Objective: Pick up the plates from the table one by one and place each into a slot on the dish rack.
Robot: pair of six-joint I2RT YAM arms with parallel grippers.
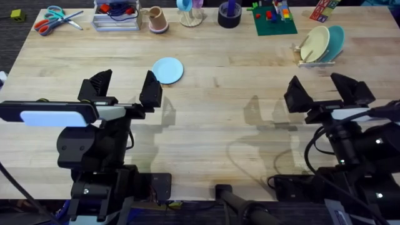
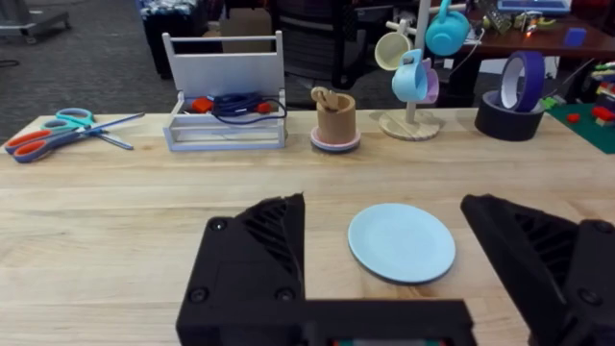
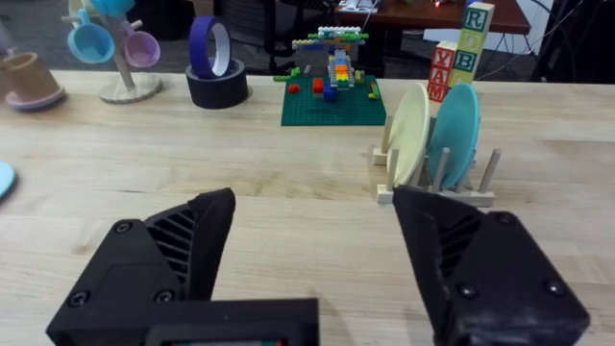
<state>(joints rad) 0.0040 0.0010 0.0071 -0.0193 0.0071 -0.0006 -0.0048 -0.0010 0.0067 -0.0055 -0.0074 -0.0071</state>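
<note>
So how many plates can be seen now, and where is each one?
3. The blue plate lies flat on the table. The cream plate and the teal plate stand upright in the dish rack. None seems hidden.

You see: blue plate (image 1: 168, 70) flat on worktop (image 1: 212, 112) | cream plate (image 1: 315, 42), teal plate (image 1: 334, 41) upright in dish rack (image 1: 306, 61) | both grippers' fingers spread

Overhead looks down and forward over the whole counter (image 1: 237, 81). Each wrist view sits low, facing the far edge; both share the mug tree (image 2: 415, 72) and tape roll (image 3: 214, 60).
</note>
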